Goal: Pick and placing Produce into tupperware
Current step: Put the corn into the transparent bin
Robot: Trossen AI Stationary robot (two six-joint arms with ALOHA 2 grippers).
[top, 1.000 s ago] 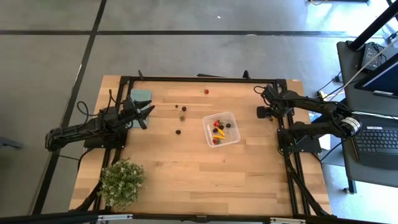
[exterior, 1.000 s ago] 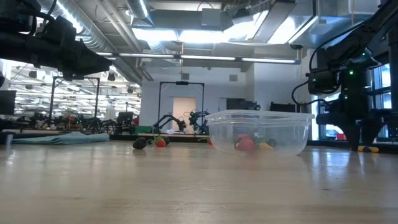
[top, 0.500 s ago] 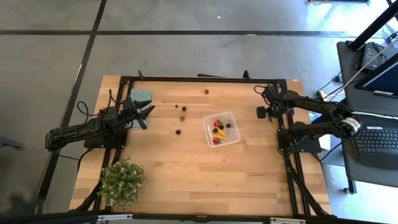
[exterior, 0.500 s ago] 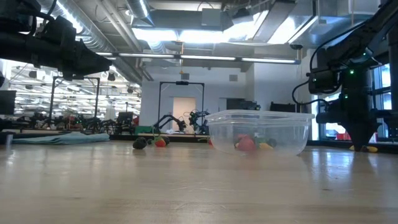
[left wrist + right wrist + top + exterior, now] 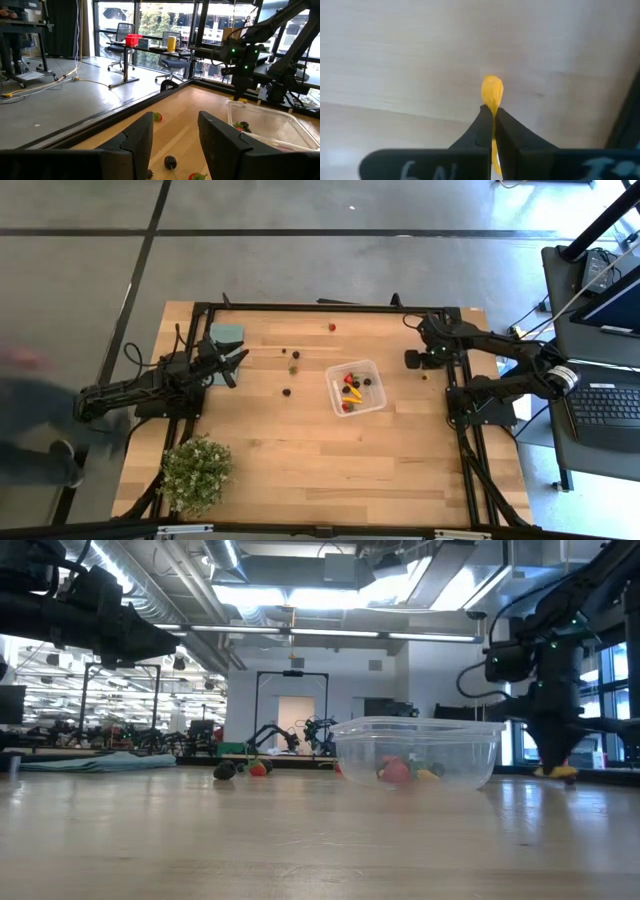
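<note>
Yellow produce piece (image 5: 492, 92) — in right tool (image 5: 491, 119)

The right arm reaches in from its base with the forearm bent inward and the wrist turned steeply down. The right gripper (image 5: 492, 127) points at the desk (image 5: 420, 55) with its fingers pinched nearly together on a yellow piece (image 5: 492, 92), whose end sticks out past the fingertips. The left arm is folded back. The left gripper (image 5: 172, 137) is level, its two fingers spread well apart and holding nothing.
</note>
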